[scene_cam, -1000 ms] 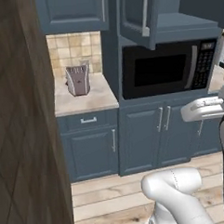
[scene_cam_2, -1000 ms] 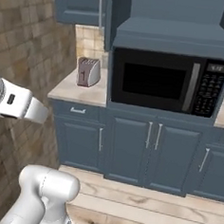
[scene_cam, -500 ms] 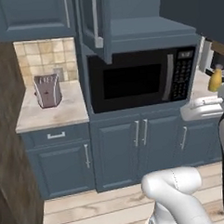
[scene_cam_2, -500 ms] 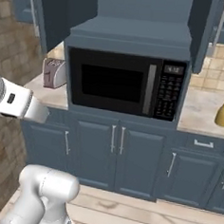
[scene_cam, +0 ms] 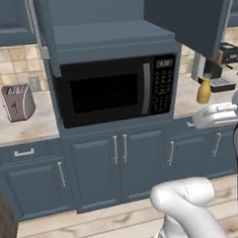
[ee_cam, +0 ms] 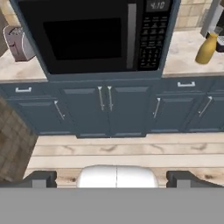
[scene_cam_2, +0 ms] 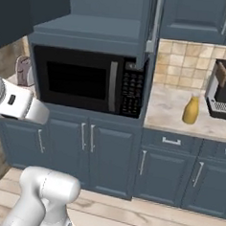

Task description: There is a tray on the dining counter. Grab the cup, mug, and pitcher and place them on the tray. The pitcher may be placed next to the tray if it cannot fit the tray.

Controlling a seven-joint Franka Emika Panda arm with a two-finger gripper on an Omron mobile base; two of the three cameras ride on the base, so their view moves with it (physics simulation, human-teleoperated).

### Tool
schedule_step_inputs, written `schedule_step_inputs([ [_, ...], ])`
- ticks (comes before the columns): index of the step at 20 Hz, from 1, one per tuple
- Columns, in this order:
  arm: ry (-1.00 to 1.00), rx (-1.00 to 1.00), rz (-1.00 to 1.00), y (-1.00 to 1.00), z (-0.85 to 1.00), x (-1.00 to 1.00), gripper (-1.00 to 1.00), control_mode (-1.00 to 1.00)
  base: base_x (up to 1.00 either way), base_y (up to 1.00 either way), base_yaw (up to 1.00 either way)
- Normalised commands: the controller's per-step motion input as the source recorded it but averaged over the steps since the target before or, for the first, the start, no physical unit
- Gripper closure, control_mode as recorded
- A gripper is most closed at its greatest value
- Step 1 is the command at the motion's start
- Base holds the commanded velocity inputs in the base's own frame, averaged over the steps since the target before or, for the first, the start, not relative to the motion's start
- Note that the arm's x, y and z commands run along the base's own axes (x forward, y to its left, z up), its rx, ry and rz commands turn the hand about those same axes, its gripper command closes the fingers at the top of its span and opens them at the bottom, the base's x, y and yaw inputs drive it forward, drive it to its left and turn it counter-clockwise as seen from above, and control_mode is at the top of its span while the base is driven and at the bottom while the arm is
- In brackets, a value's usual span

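Note:
The pitcher (scene_cam: 204, 89), an amber bottle shape with a pale top, stands upright on the beige kitchen counter to the right of the microwave. It also appears as the pitcher (scene_cam_2: 191, 109) beside a coffee machine and as the pitcher (ee_cam: 205, 49) at the upper right of the hand view. My gripper (ee_cam: 112, 179) is open, its two dark fingertips (ee_cam: 40, 178) far apart with nothing between them, well short of the cabinets and far from the pitcher. The tray, the cup, the mug and the dining counter are out of view.
A black microwave (scene_cam: 117, 91) sits in a blue cabinet niche above closed doors (scene_cam: 118, 163). A toaster (scene_cam: 17, 102) stands on the left counter and a coffee machine (scene_cam_2: 225, 90) on the right. An open upper cabinet door (scene_cam: 190, 16) hangs overhead. The wooden floor (ee_cam: 122, 151) lies before the cabinets.
The whole picture has slid left, so the camera has turned rightward. The brown wall shrank to a strip at the left edge, and the pitcher and coffee machine came in at the right. The gripper stayed open.

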Motion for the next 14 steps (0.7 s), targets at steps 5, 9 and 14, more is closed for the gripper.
schedule_step_inputs([
  [5,0.00,0.00,0.00,0.00,0.00,0.00,-1.00,1.00,0.02,-0.77,0.00],
  [9,0.00,0.00,0.00,0.00,0.00,0.00,-1.00,1.00,0.00,-0.80,0.00],
  [14,0.00,0.00,0.00,0.00,0.00,0.00,-1.00,1.00,0.00,-0.77,0.00],
])
